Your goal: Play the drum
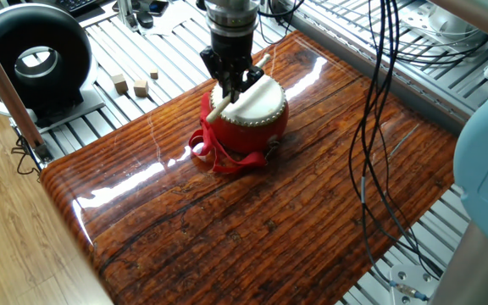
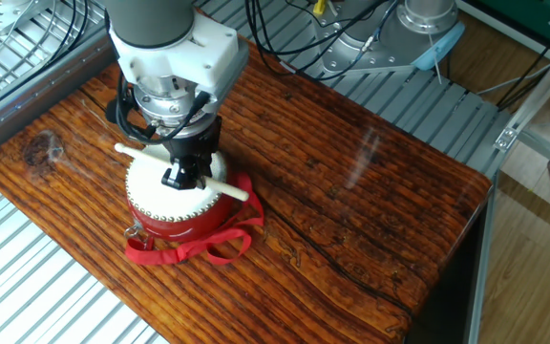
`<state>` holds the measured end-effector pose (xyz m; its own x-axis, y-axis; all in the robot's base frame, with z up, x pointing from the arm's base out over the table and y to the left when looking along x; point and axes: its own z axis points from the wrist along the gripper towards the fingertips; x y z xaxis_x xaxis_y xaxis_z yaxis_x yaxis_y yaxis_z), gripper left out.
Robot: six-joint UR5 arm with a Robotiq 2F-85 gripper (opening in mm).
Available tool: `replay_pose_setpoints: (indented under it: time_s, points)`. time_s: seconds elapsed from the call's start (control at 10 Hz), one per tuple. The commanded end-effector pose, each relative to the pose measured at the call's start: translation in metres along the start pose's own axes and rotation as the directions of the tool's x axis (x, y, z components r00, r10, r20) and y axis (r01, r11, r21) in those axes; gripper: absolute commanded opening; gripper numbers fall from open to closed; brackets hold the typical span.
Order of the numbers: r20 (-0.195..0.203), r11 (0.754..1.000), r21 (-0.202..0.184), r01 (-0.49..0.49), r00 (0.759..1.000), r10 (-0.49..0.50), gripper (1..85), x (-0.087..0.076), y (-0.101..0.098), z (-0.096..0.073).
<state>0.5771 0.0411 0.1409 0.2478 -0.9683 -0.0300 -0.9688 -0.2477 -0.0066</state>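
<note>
Above the drum (image 2: 175,196), gripper (image 2: 181,177) with drumstick (image 2: 227,188), near table edge (image 2: 27,229).

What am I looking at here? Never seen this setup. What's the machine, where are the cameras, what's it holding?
It is one robot arm with a two-finger gripper at its tip, working over a glossy wooden table. Both pictures show the same moment from two fixed cameras on different sides of the table.

On the table stands a small red drum with a cream skin and red ribbon straps trailing from it. The gripper is shut on a pale wooden drumstick, held crosswise just above the skin; whether it touches cannot be told.

Off the table, one view shows a large black ring-shaped device and a few small wooden blocks on the slatted metal bench, with black cables hanging in front.
</note>
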Motion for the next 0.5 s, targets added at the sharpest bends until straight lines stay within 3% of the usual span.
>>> replay_pose_setpoints:
  time_s: [0.0, 0.4]
  points:
    - [-0.002, 1.000, 0.005, -0.010, 1.000, 0.010, 22.7, 0.0020, -0.0007, -0.0020]
    - [-0.014, 1.000, 0.000, 0.005, 1.000, -0.005, 22.7, 0.0108, 0.0039, -0.0003]
